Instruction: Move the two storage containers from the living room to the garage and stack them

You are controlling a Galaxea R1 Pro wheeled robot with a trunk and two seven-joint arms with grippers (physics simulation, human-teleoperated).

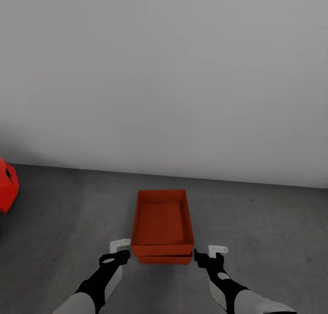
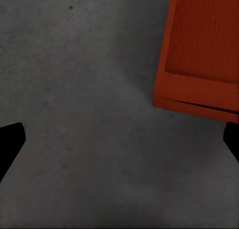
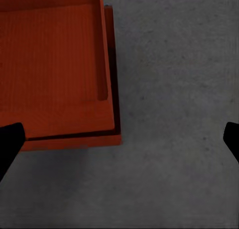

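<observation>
The two storage containers are stacked on the dark grey floor [image 1: 68, 213] of the garage. The upper orange-red bin [image 1: 161, 223] sits in the lower one, whose rim [image 1: 165, 259] shows just beneath its near end. My left gripper [image 1: 117, 252] hovers open and empty beside the stack's near left corner. My right gripper [image 1: 210, 254] is open and empty by the near right corner. The left wrist view has the stack's corner [image 2: 199, 54] off to one side of the open gripper [image 2: 119, 144]. In the right wrist view the bin [image 3: 55, 64] lies partly between the spread fingers of the gripper [image 3: 119, 139].
A plain pale grey wall [image 1: 164, 77] rises just behind the stack. Part of a red car [image 1: 7, 186] shows at the far left edge. Bare concrete extends on both sides of the bins.
</observation>
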